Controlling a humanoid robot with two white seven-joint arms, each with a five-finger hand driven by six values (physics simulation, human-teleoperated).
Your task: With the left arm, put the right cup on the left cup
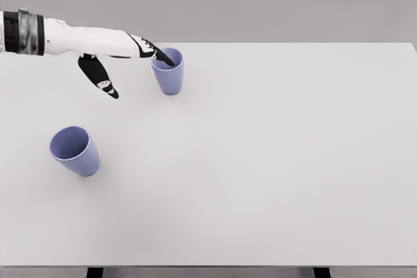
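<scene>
Fingers of the left hand, spread, reach the right cup's rim.

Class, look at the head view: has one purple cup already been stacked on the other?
No: the right cup stands upright on the table at the left hand, well apart from the left cup.

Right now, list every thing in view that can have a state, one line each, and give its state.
Right cup: upright on the table, mouth open upward, a fingertip of the left robot hand dipping over its rim.
Left cup: upright on the table, empty, standing apart and untouched.
Left robot hand: fingers spread, reaching at the right cup, no closed grasp yet.
Right robot hand: not in view.
</scene>
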